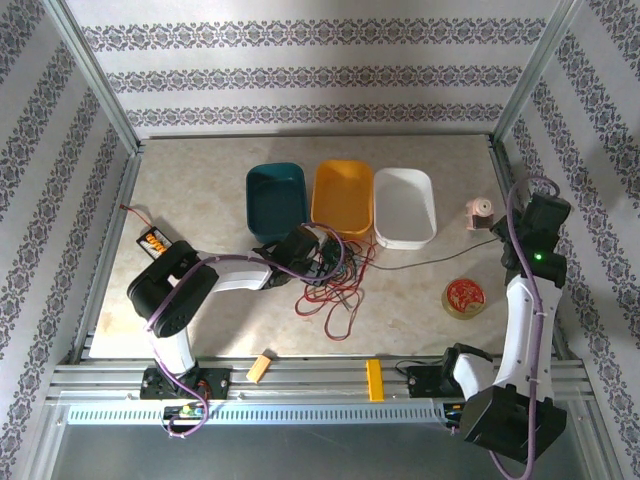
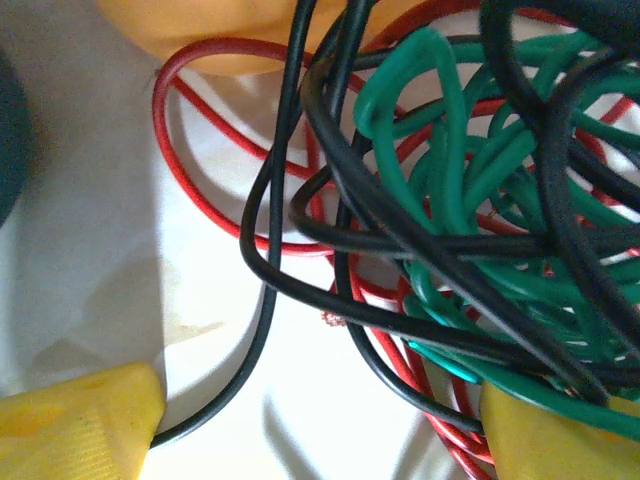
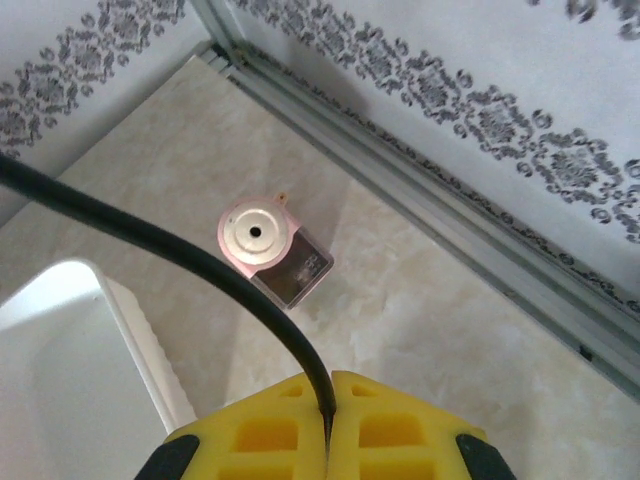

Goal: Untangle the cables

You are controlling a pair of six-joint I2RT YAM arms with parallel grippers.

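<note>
The cables [image 1: 335, 278] lie in a red, green and black tangle on the table in front of the orange bin. My left gripper [image 1: 312, 256] sits low over the tangle's left side. In the left wrist view its yellow fingertips [image 2: 80, 425] stand wide apart, open [image 2: 320, 440], with black [image 2: 262, 300] and red [image 2: 190, 190] strands running between them and the green knot [image 2: 470, 200] at the right. One black cable [image 1: 440, 258] stretches right from the tangle to my right gripper [image 1: 508, 238]. That gripper [image 3: 328, 405] is shut on this black cable [image 3: 180, 255], raised above the table.
Teal [image 1: 276, 198], orange [image 1: 343, 195] and white [image 1: 404, 205] bins stand in a row at the back. A small pink device [image 1: 480, 212] [image 3: 262, 238] sits by the right wall. A round red-topped disc [image 1: 465, 297] lies front right, a black-and-orange battery box [image 1: 153, 240] at the left.
</note>
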